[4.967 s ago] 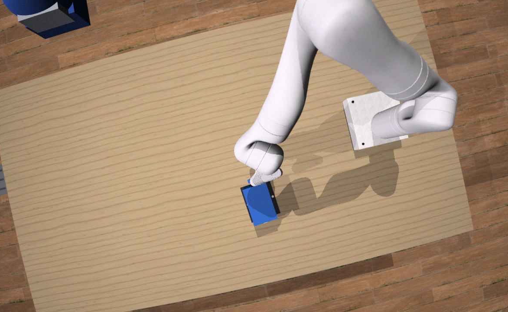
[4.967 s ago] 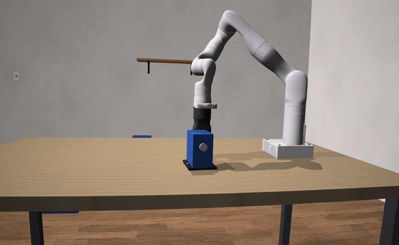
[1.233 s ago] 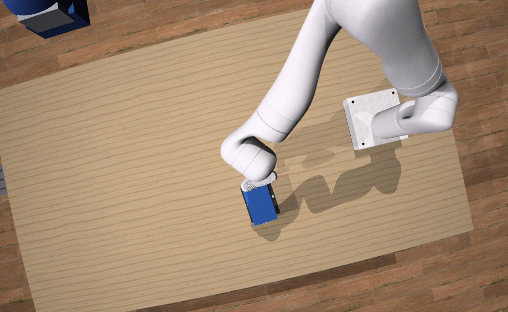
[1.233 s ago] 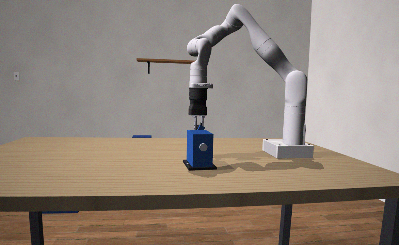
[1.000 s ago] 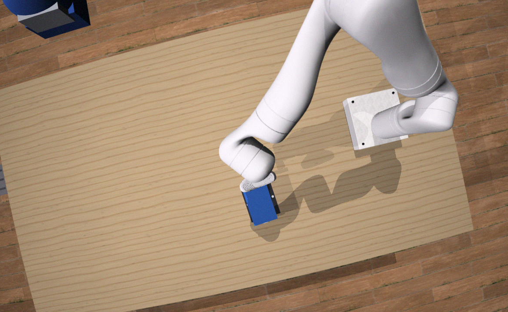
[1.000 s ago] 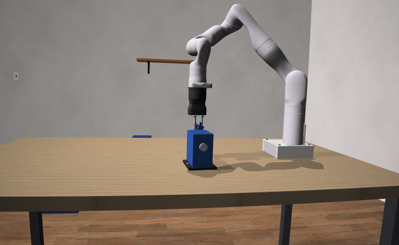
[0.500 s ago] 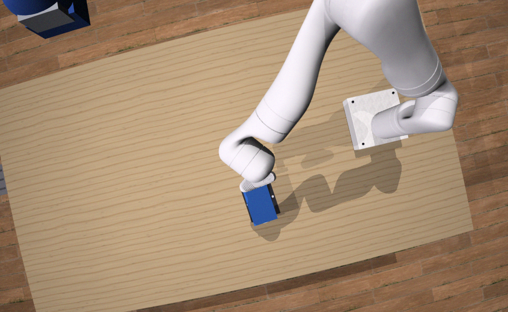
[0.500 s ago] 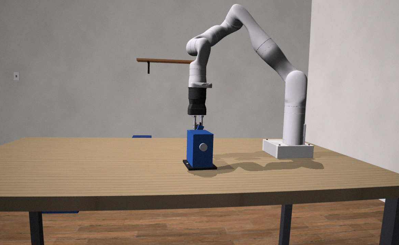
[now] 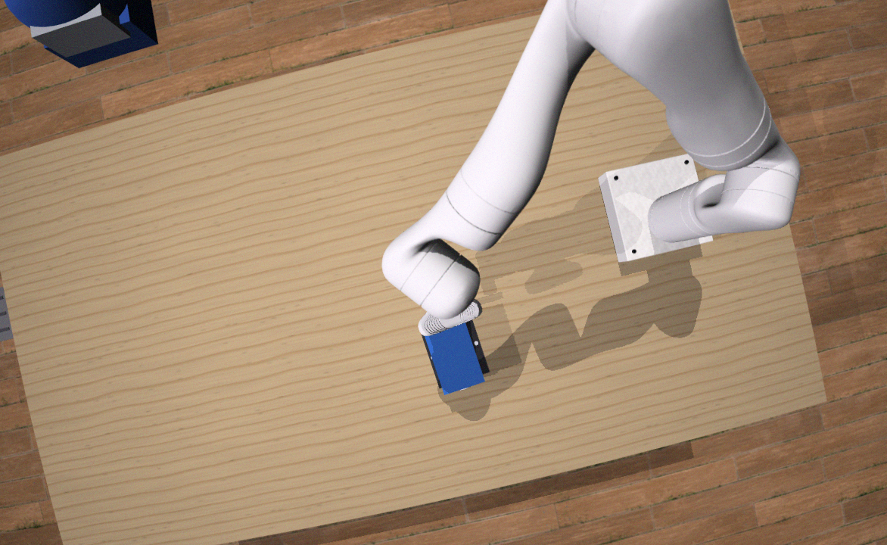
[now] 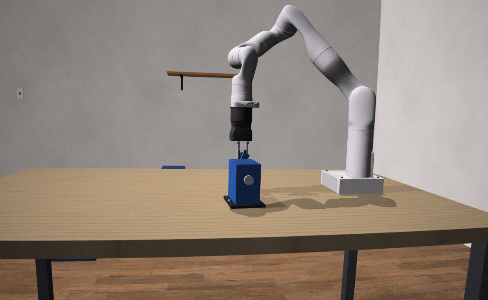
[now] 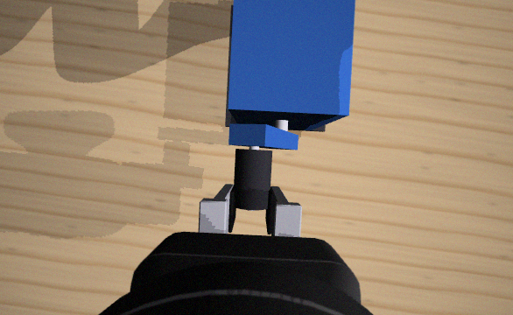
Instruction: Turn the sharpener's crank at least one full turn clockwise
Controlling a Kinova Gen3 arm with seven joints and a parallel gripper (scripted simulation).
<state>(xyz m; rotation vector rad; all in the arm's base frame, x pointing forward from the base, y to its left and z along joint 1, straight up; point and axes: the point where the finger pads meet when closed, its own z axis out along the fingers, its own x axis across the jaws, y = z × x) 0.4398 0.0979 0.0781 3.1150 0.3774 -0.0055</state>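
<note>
Blue sharpener (image 10: pixel 244 181) stands upright on its black base plate (image 10: pixel 230 203), mid-table (image 10: pixel 89 201), well apart from the arm's white pedestal (image 10: pixel 331 184). Arm reaches down from above; gripper (image 11: pixel 250 209) points straight down behind the sharpener's top edge. Fingers partly closed, clamped on the black crank knob (image 11: pixel 252 175), one on each side. Knob joins the blue crank arm (image 11: pixel 261 136), which sits on a white shaft (image 11: pixel 282 124) at the sharpener's side face. Grey round button (image 10: pixel 248 180) on the opposite face.

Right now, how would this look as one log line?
hand: shut on crank knob | sharpener: upright on table | turn: unconfirmed
</note>
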